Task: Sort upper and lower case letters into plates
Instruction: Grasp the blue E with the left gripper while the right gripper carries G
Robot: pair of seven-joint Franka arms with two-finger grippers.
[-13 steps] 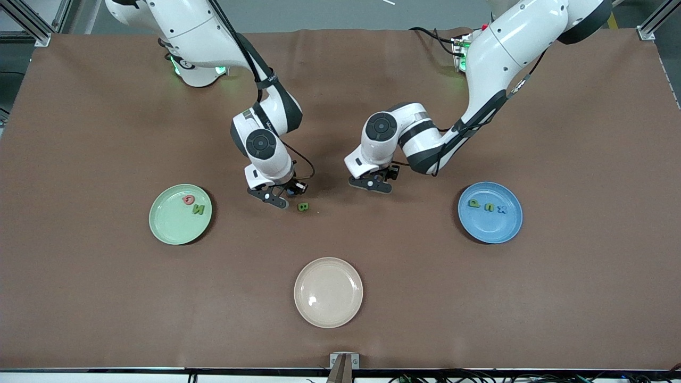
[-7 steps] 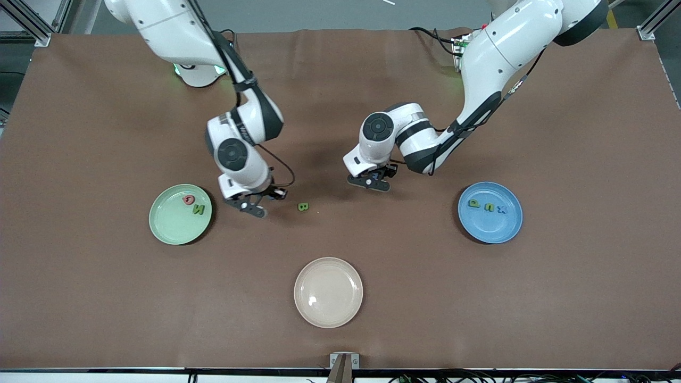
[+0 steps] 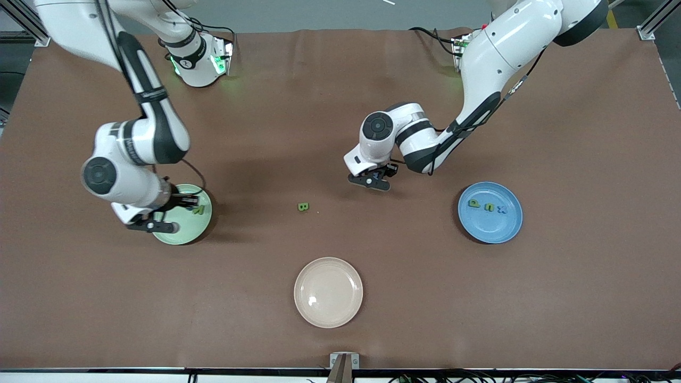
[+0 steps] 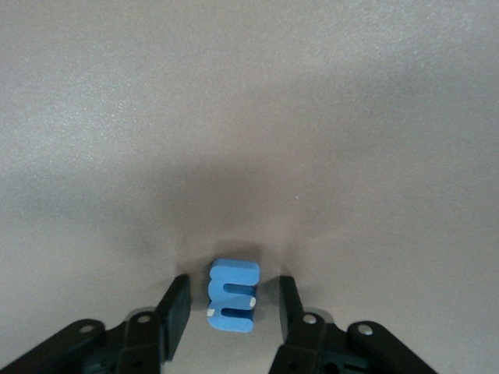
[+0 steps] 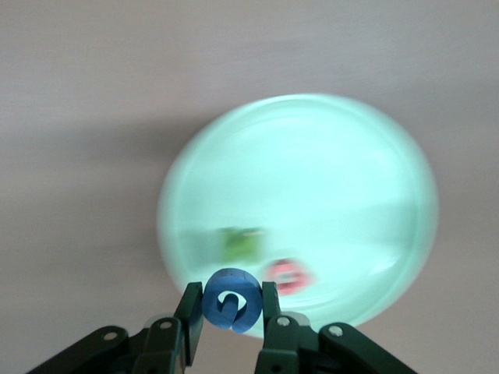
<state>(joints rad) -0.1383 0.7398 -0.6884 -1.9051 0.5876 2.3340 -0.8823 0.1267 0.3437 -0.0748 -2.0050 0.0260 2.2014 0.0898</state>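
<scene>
While my right arm reaches out toward its own end of the table, my right gripper [image 3: 151, 226] hangs over the pale green plate [image 3: 186, 233], at the side toward the table's middle. Its fingers are clamped on a blue round letter [image 5: 231, 300], one finger pressed to each side, and the piece is clear of the plate. In that plate lie a red letter [image 5: 287, 276] and a green capital [image 3: 198, 210], close together on the side toward the table's middle.

Next along the brown table [image 3: 532, 319], a green B [image 3: 302, 207] lies alone on the bare surface, well apart from both of my grippers. A cream plate [image 3: 335, 298] sits nearer the front camera than the B, with nothing of mine over it.

My left gripper [image 3: 371, 182] is low over the table, a little farther from the front camera than the B and toward the left arm's end. In the left wrist view a blue m [image 4: 234, 296] rests on the table between my fingers. They stand narrowly apart, with a slim gap on each side of the piece, so neither touches it.

Toward the left arm's end sits the blue plate [image 3: 492, 233]. It holds three pieces in a row: a green letter with a round bowl [image 3: 473, 202], a green u [image 3: 487, 206] and a blue x [image 3: 501, 209], each just beside the next.
</scene>
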